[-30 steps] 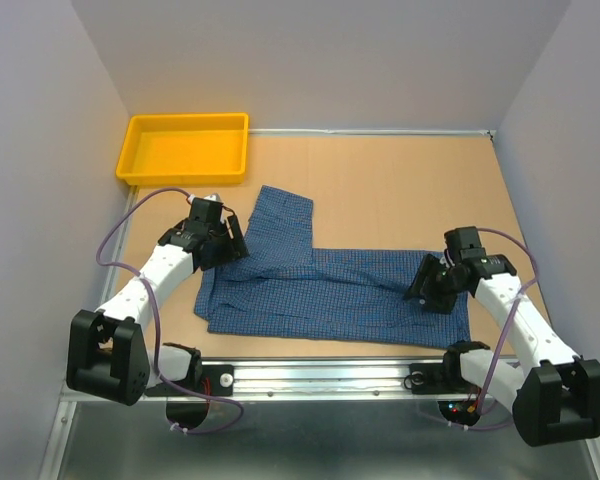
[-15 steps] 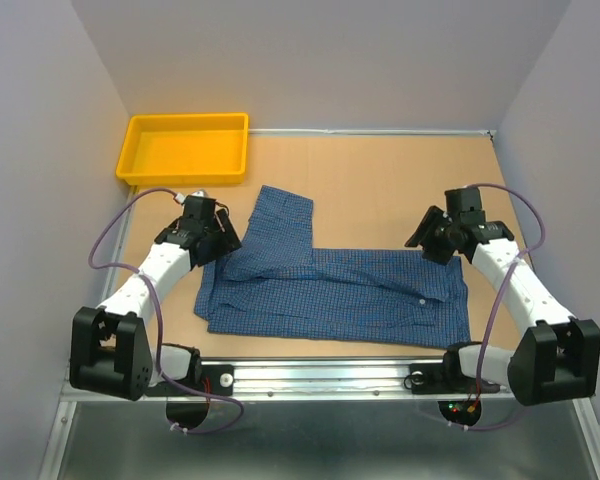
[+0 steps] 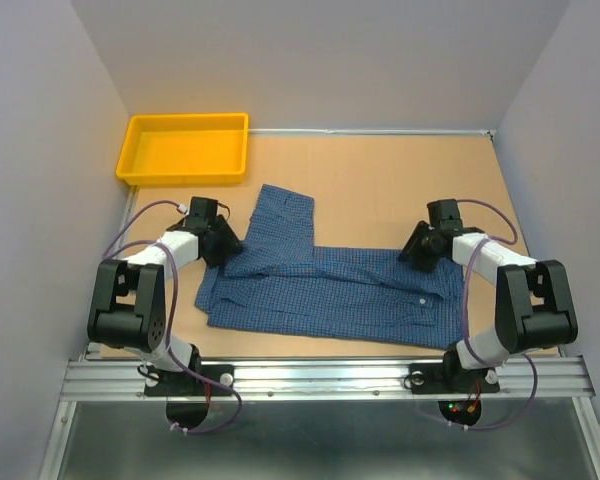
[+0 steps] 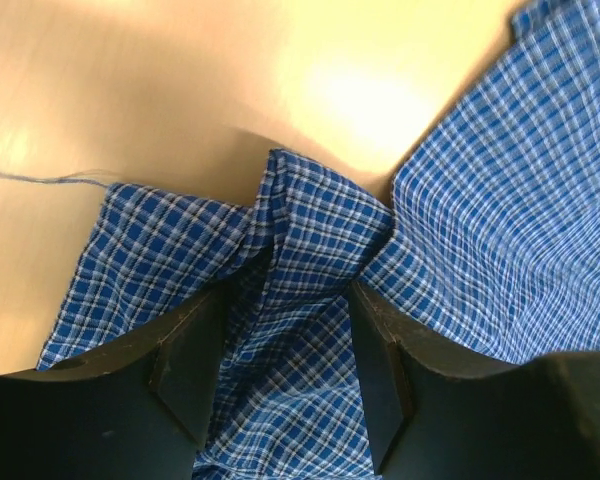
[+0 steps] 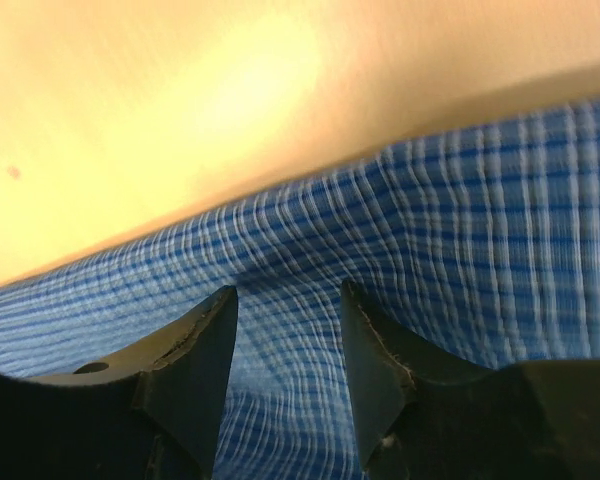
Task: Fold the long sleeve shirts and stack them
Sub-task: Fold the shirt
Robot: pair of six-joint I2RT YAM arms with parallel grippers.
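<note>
Shirt [image 3: 330, 290]: blue fine-check, lying flat-ish & wide across the near-mid tabletop [image 3: 400, 180], long axis left-right, w/ one sleeve [image 3: 285, 212] sticking out toward the far side near the left end. Cloth is rumpled along the middle.

Left fingers [image 4: 190, 360] are down on the shirt's far-left corner, just beside the sleeve root. They stand apart w/ a raised pleat of cloth bunched between them, and prob. aren't clamped yet. Right fingers [image 5: 185, 370] are down on the far-right edge, also apart, w/ cloth puckering into the gap and bare tabletop just beyond. Looks unclamped too.

Step in hand, as I read it: take the far edge at both ends to drag the shirt a little toward the far side, then let go, no fold yet. To do it well:
- Close both sides at about the same time, and get edge cloth deep between the fingers, not just a surface wrinkle.
- On the left, check the pleat is one edge and hasn't caught the sleeve as well.
- Stay low and level, keep light tension btw the two grips, ease the cloth a little toward the far side and let go.
- The stray sleeve may trail; it likely needs tucking.

Count: 1 shirt in view, 2 arms, 1 yellow bin [image 3: 185, 178] at far left, nothing visible in it. No stack yet.
</note>
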